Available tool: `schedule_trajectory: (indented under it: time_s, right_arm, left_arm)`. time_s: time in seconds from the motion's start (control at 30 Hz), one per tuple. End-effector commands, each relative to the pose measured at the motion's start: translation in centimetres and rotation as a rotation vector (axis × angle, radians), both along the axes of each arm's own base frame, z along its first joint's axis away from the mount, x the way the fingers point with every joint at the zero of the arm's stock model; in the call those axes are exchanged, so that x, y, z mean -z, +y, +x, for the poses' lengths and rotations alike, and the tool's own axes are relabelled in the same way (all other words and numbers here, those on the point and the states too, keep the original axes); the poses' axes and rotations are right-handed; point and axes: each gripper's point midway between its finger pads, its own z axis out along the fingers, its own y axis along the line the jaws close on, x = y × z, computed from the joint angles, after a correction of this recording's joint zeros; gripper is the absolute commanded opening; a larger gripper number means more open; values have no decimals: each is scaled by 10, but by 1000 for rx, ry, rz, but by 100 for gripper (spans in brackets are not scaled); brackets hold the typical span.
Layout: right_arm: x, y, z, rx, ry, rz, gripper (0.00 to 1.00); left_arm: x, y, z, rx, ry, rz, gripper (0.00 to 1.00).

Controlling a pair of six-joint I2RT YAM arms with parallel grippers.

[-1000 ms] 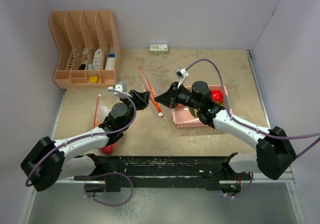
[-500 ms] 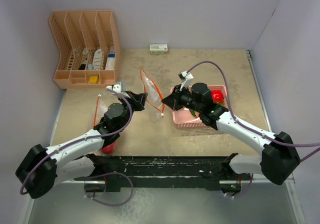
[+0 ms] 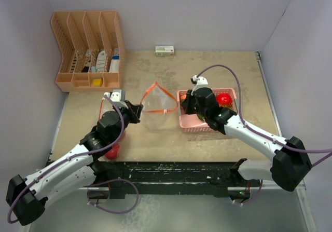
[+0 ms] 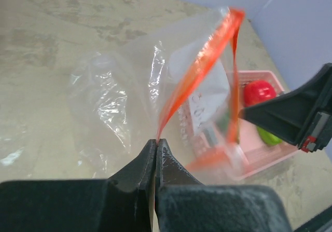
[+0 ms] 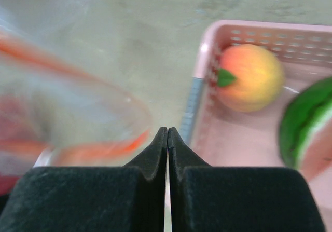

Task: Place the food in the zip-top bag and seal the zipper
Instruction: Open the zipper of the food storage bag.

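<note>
Left gripper (image 4: 156, 142) clamps the zip-top bag (image 3: 154, 109) by its rim, midway between the table's (image 3: 207, 71) side edges, spreading its mouth for the food (image 3: 224, 98).

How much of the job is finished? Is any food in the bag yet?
Done: the zip-top bag is off the table and held open. In hand: the left fingers pinch its orange zipper edge. Left: no food shows inside it. The red apple and peach sit in the pink basket, and the zipper is unsealed.
</note>
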Motion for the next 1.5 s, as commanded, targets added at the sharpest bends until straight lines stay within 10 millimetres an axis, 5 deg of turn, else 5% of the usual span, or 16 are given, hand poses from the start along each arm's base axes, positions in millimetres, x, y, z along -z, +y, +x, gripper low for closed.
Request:
schedule_trajectory:
  time_s: [0.0, 0.1, 0.23, 0.27, 0.43, 0.53, 0.63, 1.0, 1.17, 1.27, 1.33, 1.47]
  right_arm:
    - [2, -48, 15, 172, -28, -176, 0]
    - [9, -51, 17, 182, -10, -212, 0]
    - [-12, -18, 10, 3, -68, -98, 0]
    - [-22, -9, 6, -51, -96, -64, 6]
    - [-89, 21, -5, -222, -280, 112, 73]
    - [-114, 49, -14, -351, -295, 215, 92]
    - [-115, 70, -12, -412, -270, 283, 99]
    - [-108, 125, -15, -538, -248, 304, 93]
    - [-92, 139, -13, -563, -207, 311, 81]
    - [-75, 142, -2, -520, -172, 265, 66]
    - [-62, 137, 8, -468, -150, 208, 47]
    - [-32, 111, 30, -294, -106, 63, 15]
  left_arm:
    - [-25, 33, -4, -96, -33, 70, 0]
    - [-34, 43, -11, -111, -47, 75, 0]
    - [-42, 42, -16, -85, -78, 62, 0]
    - [-41, 41, -16, -81, -77, 64, 0]
    - [-30, 24, -8, -37, -53, 75, 0]
    - [-20, 11, -3, -2, -30, 73, 0]
    - [-14, 2, -1, 25, -16, 66, 0]
    - [-13, -8, 3, 54, -26, 50, 0]
    - [-11, -10, 2, 64, -26, 45, 0]
    - [-11, -11, 2, 70, -28, 40, 0]
    - [-14, -12, 0, 81, -33, 37, 0]
    - [-24, -1, -8, 67, -37, 58, 0]
